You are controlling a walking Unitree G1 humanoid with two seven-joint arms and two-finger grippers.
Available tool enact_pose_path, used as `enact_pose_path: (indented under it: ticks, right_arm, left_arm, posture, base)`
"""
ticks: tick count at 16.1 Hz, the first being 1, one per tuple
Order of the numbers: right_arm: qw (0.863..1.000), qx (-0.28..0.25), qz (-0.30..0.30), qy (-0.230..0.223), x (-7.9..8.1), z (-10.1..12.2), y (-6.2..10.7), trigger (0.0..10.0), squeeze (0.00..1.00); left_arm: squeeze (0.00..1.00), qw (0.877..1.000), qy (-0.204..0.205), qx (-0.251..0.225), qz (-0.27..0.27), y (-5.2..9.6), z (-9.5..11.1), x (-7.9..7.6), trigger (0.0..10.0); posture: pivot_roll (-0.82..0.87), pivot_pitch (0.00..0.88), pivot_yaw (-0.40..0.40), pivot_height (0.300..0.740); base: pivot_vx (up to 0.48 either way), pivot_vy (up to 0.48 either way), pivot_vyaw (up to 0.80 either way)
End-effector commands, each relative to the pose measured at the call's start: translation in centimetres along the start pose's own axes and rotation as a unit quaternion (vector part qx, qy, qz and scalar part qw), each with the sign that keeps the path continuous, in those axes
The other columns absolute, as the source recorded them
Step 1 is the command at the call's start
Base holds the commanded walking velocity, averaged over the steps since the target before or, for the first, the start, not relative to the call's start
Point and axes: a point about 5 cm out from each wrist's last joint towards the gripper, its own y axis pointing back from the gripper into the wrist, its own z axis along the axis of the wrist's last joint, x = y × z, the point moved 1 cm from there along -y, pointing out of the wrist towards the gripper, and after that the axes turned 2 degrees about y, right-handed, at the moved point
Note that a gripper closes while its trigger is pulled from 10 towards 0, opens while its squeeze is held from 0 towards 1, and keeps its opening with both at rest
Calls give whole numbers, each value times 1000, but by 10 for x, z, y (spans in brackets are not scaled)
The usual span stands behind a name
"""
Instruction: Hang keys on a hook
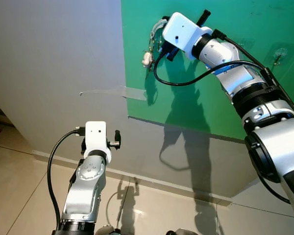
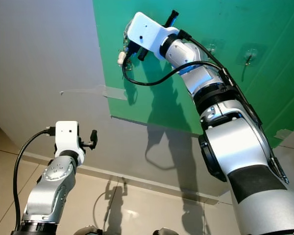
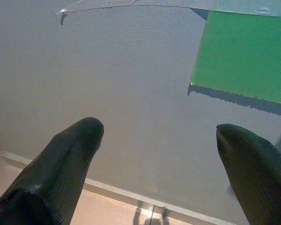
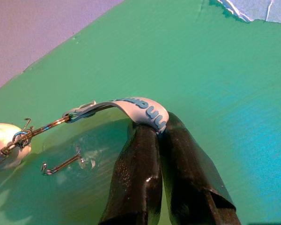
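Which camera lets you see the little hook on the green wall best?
The right wrist view: the clear hook sits close up on the green sheet, just under the keys' strap held by the right gripper. In the left eye view that hook shows only faintly, just left of the gripper; another hook shows farther right. The left wrist view faces grey wall.

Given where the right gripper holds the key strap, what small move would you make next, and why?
Probably ease the right gripper, shut on the white strap with blue lettering, toward the clear adhesive wall hook on the green sheet. The metal key ring hangs just beside the hook's tip, apparently not yet over it.
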Motion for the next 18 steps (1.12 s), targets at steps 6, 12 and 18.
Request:
enact_pose_path:
  ticks: [6,12,18]
  right_arm:
    - [1000,6,-26,-11,-17,0,1,0,16]
    - [903,51,-124,-408,4,-37,13,0,4]
    - [889,58,-95,-443,35,-47,61,0,16]
  left_arm:
    - [0,1000,-3,-6,0,1,4,-1,10000]
    - [0,1000,-17,0,3,2,4,5,10000]
    - [0,1000,-8,1,12,-2,4,11,10000]
  posture:
    - [-51,0,-24,740]
    - [-56,0,4,740]
    - [-94,0,4,740]
  base:
    - [0,0,0]
    - [0,0,0]
    - [0,0,0]
